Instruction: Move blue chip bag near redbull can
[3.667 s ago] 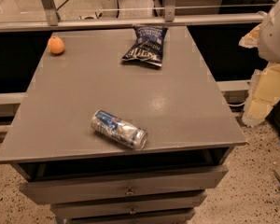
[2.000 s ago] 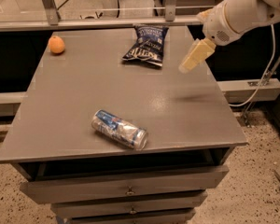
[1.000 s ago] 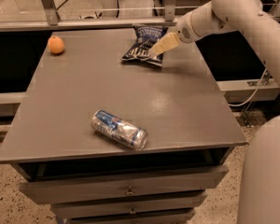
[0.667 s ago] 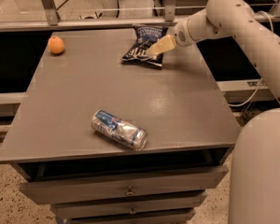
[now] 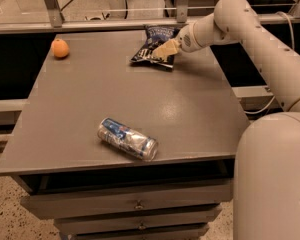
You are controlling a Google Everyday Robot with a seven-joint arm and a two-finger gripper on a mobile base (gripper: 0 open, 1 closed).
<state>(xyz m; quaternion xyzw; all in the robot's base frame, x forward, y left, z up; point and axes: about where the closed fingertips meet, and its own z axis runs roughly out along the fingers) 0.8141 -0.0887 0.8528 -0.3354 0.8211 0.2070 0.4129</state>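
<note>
The blue chip bag (image 5: 152,45) lies flat at the far middle of the grey table (image 5: 90,94), dark navy with white lettering. The redbull can (image 5: 127,138) lies on its side near the table's front edge, silver and blue. My gripper (image 5: 162,51) is over the right part of the bag, at the end of the white arm (image 5: 250,29) that reaches in from the right. The gripper hides part of the bag.
An orange (image 5: 60,48) sits at the far left corner of the table. Drawers (image 5: 135,204) are below the table's front edge. A metal rail (image 5: 90,24) runs behind the table. The robot's white body (image 5: 272,179) fills the lower right.
The arm swung in from the right and the gripper moved left and down onto the chip bag. The bag, can and orange have not moved.
</note>
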